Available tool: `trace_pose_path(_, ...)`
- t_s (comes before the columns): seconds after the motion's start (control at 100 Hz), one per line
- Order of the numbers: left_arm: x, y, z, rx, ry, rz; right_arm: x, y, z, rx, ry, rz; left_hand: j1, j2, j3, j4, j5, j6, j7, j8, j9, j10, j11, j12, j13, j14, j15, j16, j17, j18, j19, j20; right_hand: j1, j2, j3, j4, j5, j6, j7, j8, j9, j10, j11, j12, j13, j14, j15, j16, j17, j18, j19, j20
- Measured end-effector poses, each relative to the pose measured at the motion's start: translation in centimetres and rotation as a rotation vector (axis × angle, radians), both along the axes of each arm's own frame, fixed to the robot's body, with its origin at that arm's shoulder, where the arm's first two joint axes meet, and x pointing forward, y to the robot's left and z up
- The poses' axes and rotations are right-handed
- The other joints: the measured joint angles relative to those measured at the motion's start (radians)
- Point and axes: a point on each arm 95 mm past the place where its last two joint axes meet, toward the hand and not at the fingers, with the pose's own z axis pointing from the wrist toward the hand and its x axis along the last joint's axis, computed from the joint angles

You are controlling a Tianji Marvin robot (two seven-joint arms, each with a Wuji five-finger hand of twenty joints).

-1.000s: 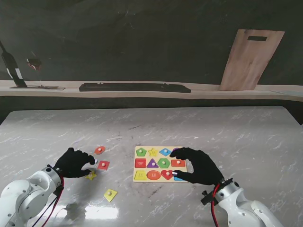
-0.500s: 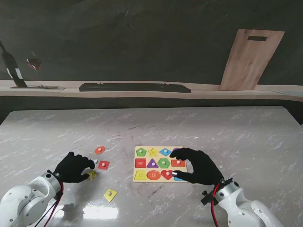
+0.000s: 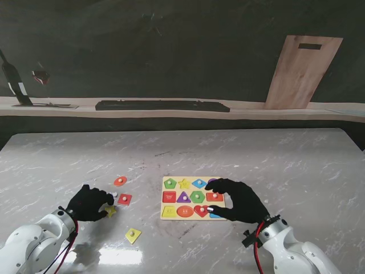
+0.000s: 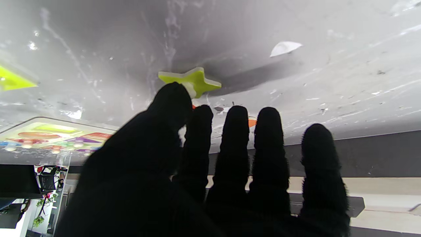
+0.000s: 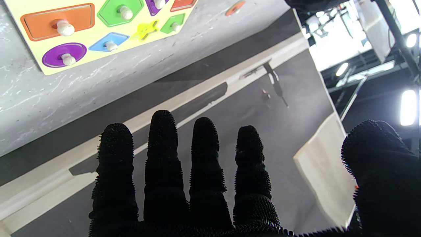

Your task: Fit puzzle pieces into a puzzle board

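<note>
The puzzle board (image 3: 193,198) lay flat on the marble tabletop (image 3: 285,165), a little right of the middle and near to me. Most of its slots were filled with coloured pieces, each with a small white knob: a green pentagon, a blue diamond, a purple triangle, a green hexagon and a red heart could be made out; the yellow star, red square and orange oval slots were empty.

The right hand (image 3: 239,200) rested over the board's right edge, covering the pieces there. Its fingers (image 5: 162,138) were stretched out and apart from the thumb in the wrist view, and that view showed nothing between them. From the stand view the thumb tip appeared close to the red heart's white knob and the forefinger tip by the purple piece at the board's far right; they were apart and did not pinch the knob.

The left hand (image 3: 89,202) lay well to the left of the board, its fingers (image 4: 236,131) partly bent and spread apart, holding nothing. A yellow star piece (image 3: 110,211) lay on the tabletop just beside its fingertips, touching or nearly touching the thumb (image 4: 172,98). Three more loose pieces lay nearby: an orange oval piece (image 3: 120,181) farther from me, a red square piece (image 3: 124,199) beside the fingertips, and a yellow piece (image 3: 133,234) nearer to me.
</note>
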Motion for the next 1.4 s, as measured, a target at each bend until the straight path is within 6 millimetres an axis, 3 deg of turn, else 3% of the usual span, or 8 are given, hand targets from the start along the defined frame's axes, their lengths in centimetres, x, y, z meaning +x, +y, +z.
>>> trace_pose_path(0.31, 0.3, -0.4, -0.4, -0.001, 0.023, 0.006, 0.0, 0.0, -0.1, -0.003, 0.007, -0.006, 0.059, -0.013, -0.027, 0.0, 0.02, -0.001, 0.095, -0.021, 0.073, 0.0, -0.005, 0.09, 0.026, -0.001, 0.035, 0.01, 0.019, 0.0, 0.0, -0.001, 0.0, 0.0, 0.0, 0.0, 0.0, 0.0, 0.0, 0.0, 0.0, 0.0, 0.0, 0.0, 0.0, 0.0, 0.0, 0.0, 0.0, 0.0, 0.0, 0.0)
trace_pose_path(0.5, 0.6, -0.5, -0.5, 0.002, 0.029, 0.007, 0.0, 0.0, -0.1, -0.003, 0.008, -0.006, 0.074, -0.024, -0.031, -0.001, 0.029, -0.003, 0.168, -0.039, 0.168, -0.01, -0.07, 0.171, 0.072, -0.002, 0.062, 0.013, 0.035, 0.0, 0.0, -0.011, 0.0, 0.0, 0.0, 0.0, 0.0, 0.0, 0.0, 0.0, 0.0, 0.0, 0.0, 0.0, 0.0, 0.0, 0.0, 0.0, 0.0, 0.0, 0.0, 0.0)
trace_pose_path(0.61, 0.7, -0.6, -0.5, 0.005, 0.031, 0.008, 0.0, 0.0, -0.1, -0.003, 0.008, -0.008, 0.074, -0.042, -0.01, -0.001, 0.038, -0.001, 0.213, -0.045, 0.242, -0.021, -0.124, 0.226, 0.119, -0.002, 0.075, 0.058, 0.057, 0.0, 0.012, -0.011, 0.0, 0.0, 0.0, 0.0, 0.0, 0.0, 0.0, 0.0, 0.0, 0.0, 0.0, 0.0, 0.0, 0.0, 0.0, 0.0, 0.0, 0.0, 0.0, 0.0)
trace_pose_path(0.75, 0.9, -0.8, -0.6, -0.009, 0.027, 0.015, 0.0, 0.0, -0.1, -0.004, 0.009, -0.01, 0.074, -0.066, 0.02, -0.004, 0.068, 0.008, 0.237, -0.056, 0.297, -0.016, -0.134, 0.231, 0.162, -0.002, 0.098, 0.071, 0.09, 0.0, 0.029, -0.011, 0.0, 0.0, 0.0, 0.0, 0.0, 0.0, 0.0, 0.0, 0.0, 0.0, 0.0, 0.0, 0.0, 0.0, 0.0, 0.0, 0.0, 0.0, 0.0, 0.0)
trace_pose_path(0.86, 1.0, -0.9, -0.8, -0.02, 0.031, 0.018, 0.0, -0.1, -0.1, -0.004, 0.01, -0.012, 0.072, -0.076, 0.049, -0.014, 0.077, 0.027, 0.271, -0.066, 0.32, -0.012, -0.109, 0.231, 0.181, -0.002, 0.134, 0.071, 0.106, 0.0, 0.049, -0.011, 0.0, 0.0, 0.0, 0.0, 0.0, 0.0, 0.0, 0.0, 0.0, 0.0, 0.0, 0.0, 0.0, 0.0, 0.0, 0.0, 0.0, 0.0, 0.0, 0.0)
trace_pose_path(0.88, 1.0, -0.9, -0.8, -0.022, 0.032, 0.018, 0.0, -0.1, -0.1, -0.004, 0.011, -0.013, 0.071, -0.078, 0.064, -0.035, 0.077, 0.03, 0.275, -0.066, 0.32, -0.011, -0.1, 0.231, 0.181, -0.002, 0.138, 0.071, 0.106, 0.0, 0.05, -0.011, 0.0, 0.0, 0.0, 0.0, 0.0, 0.0, 0.0, 0.0, 0.0, 0.0, 0.0, 0.0, 0.0, 0.0, 0.0, 0.0, 0.0, 0.0, 0.0, 0.0)
trace_pose_path(1.24, 1.1, -1.1, -0.6, -0.023, 0.047, 0.023, 0.1, -0.1, -0.1, 0.002, 0.016, -0.013, 0.01, -0.129, 0.225, -0.036, 0.078, 0.04, 0.297, -0.017, 0.32, -0.006, -0.024, 0.268, 0.181, -0.002, 0.184, 0.083, 0.106, 0.0, 0.086, 0.001, 0.0, 0.0, 0.0, 0.0, 0.0, 0.0, 0.0, 0.0, 0.0, 0.0, 0.0, 0.0, 0.0, 0.0, 0.0, 0.0, 0.0, 0.0, 0.0, 0.0)
trace_pose_path(1.4, 1.0, -1.3, -0.2, -0.03, 0.038, 0.049, 0.1, -0.1, -0.1, 0.009, 0.018, -0.014, -0.003, -0.132, 0.25, -0.036, 0.078, 0.04, 0.297, 0.002, 0.32, -0.003, -0.01, 0.28, 0.188, -0.002, 0.207, 0.085, 0.108, 0.0, 0.1, 0.013, 0.0, 0.0, 0.0, 0.0, 0.0, 0.0, 0.0, 0.0, 0.0, 0.0, 0.0, 0.0, 0.0, 0.0, 0.0, 0.0, 0.0, 0.0, 0.0, 0.001)
